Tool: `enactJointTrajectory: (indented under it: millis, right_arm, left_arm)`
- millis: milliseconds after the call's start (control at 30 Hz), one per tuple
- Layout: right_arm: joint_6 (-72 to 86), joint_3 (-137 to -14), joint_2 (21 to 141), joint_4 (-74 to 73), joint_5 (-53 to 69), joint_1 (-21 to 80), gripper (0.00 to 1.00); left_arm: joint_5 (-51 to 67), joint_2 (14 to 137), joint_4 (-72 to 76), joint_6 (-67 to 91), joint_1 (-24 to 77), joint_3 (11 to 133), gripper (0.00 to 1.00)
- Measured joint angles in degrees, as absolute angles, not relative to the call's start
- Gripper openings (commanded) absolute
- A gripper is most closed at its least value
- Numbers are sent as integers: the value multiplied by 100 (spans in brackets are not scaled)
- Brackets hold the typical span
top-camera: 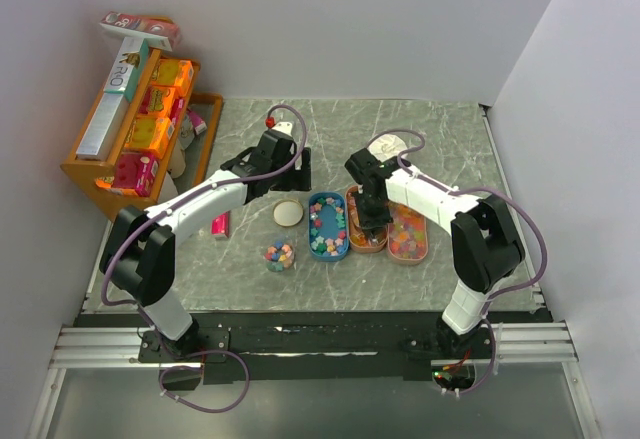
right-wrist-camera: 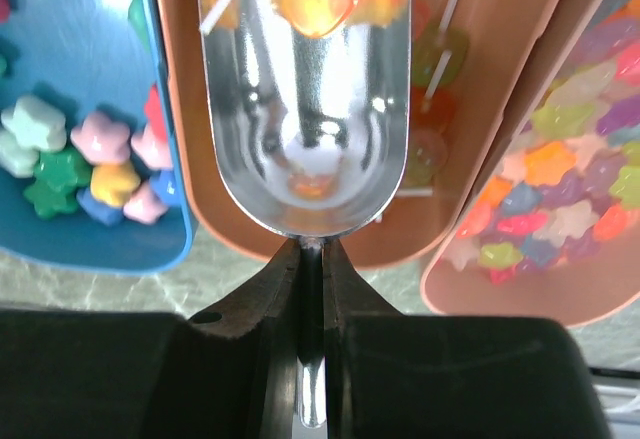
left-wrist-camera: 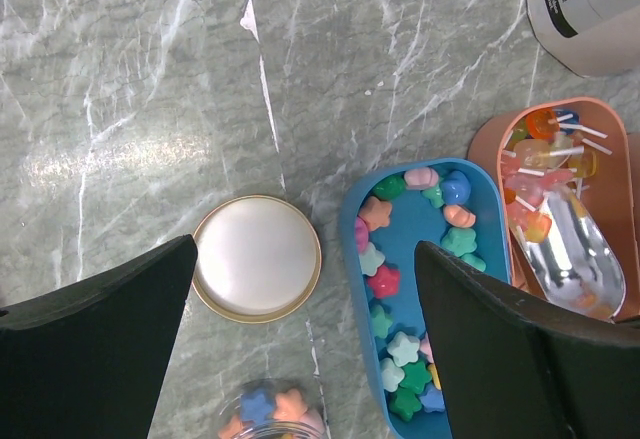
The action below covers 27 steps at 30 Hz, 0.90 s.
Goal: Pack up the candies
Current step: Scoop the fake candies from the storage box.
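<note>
Where the grey marbled table (top-camera: pixel 440 139) meets white walls, a wooden shelf (top-camera: pixel 82 181) stands at ten o'clock. The candies (left-wrist-camera: pixel 383 281) lie scattered in a blue tray (left-wrist-camera: pixel 415 224) mid-table, some in a jar (top-camera: pixel 279 256) at its seven o'clock. Left jaws gape empty; right jaws grip a scoop (right-wrist-camera: pixel 305 129) over an orange tray (right-wrist-camera: pixel 500 89).

Candies (left-wrist-camera: pixel 403 347) in tray (left-wrist-camera: pixel 410 224), lid (left-wrist-camera: pixel 257 256) to its left, scoop (left-wrist-camera: pixel 575 254) to right.
</note>
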<state>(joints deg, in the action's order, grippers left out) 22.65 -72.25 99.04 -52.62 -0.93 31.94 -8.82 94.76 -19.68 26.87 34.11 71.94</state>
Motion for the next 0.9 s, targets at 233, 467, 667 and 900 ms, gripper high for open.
enactJointTrajectory:
  millis: [233,467,667,900]
  right_arm:
    - [2239,-7102,9904,-4930,-281,3197,0]
    - [2137,-6925,9835,-4663,-427,3208,0]
    - [2023,-6543,9485,-4477,-532,3301,0]
    - [1984,-6141,8868,-4517,-764,3461,0]
  left_arm:
    - [-880,9476,-1966,2689,3409,7170,97]
    - [-860,9476,-1968,2727,3404,7168,96]
    - [-823,9476,-1968,2735,3404,7168,96]
    - [-733,9476,-1966,2794,3404,7168,96]
